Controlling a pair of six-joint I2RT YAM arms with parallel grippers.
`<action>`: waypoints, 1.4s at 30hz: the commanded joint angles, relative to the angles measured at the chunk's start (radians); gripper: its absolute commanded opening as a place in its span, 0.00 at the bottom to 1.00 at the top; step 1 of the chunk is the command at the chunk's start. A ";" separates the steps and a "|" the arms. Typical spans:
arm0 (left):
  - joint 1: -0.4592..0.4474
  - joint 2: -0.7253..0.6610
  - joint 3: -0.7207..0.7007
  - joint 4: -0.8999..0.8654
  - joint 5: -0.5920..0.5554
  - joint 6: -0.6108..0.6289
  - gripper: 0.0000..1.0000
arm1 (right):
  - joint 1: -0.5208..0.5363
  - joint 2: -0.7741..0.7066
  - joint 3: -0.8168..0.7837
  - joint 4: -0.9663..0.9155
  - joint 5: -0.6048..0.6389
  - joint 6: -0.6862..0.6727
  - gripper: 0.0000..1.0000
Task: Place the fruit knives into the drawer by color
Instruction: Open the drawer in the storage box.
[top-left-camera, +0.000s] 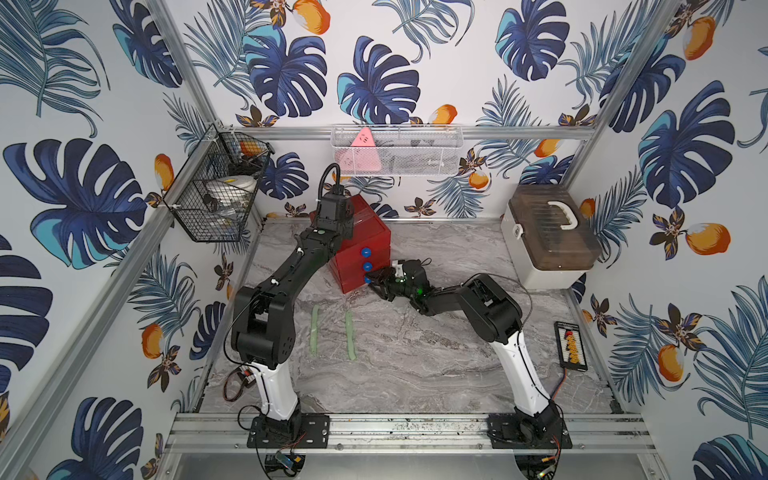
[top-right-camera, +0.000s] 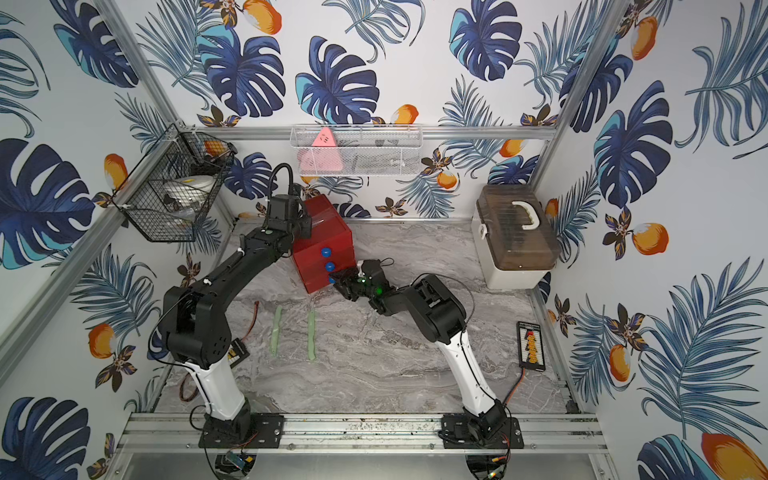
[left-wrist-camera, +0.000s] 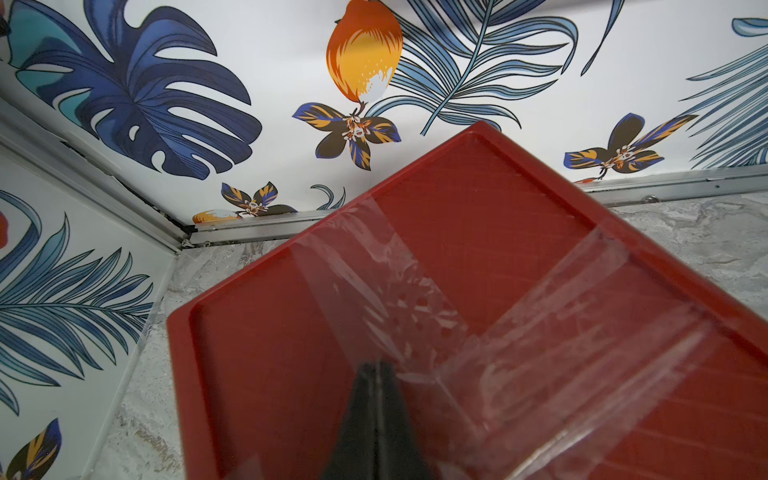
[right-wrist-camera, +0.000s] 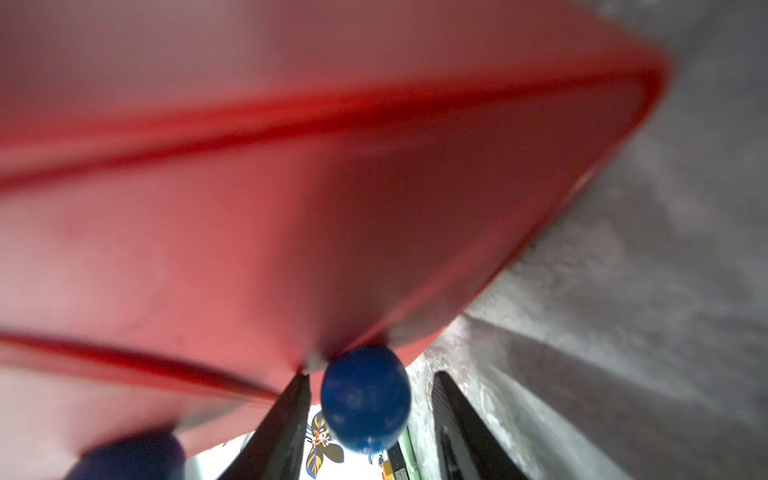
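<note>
The right claw (right-wrist-camera: 372, 375) stands partly open around the lowest blue knob (right-wrist-camera: 365, 403) of the red chest (top-left-camera: 349, 272); the knob sits between the two fingers (right-wrist-camera: 286, 419); one finger lies close against it, the other keeps a clear gap, so nothing is clamped; in both top views this claw (top-right-camera: 341, 277) reaches in from the right, near the middle of the frame, low over the counter (top-left-camera: 415, 353). The left claw (left-wrist-camera: 377, 369) is nearly shut; its tips point down at the chest's flat top, which is crossed by strips of clear tape (left-wrist-camera: 374, 266); whether they press on it I cannot tell.

The chest sits just left of centre in the top views, its knobbed front turned toward the lower right; all three drawers look pushed in. Two mint-green knives (top-left-camera: 314, 330) (top-left-camera: 350, 336) lie flat on the counter below the chest, left of centre; they are side by side and apart, long axes running nearly top to bottom of the frame.
</note>
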 joint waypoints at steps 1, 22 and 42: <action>0.000 0.029 -0.034 -0.407 0.089 0.010 0.00 | -0.006 0.018 0.030 0.035 0.035 -0.001 0.41; 0.014 0.038 -0.040 -0.400 0.090 0.015 0.00 | 0.007 -0.114 -0.290 0.146 -0.004 0.028 0.13; 0.020 0.000 -0.015 -0.409 0.105 -0.030 0.20 | 0.025 -0.235 -0.429 0.184 0.000 0.076 0.91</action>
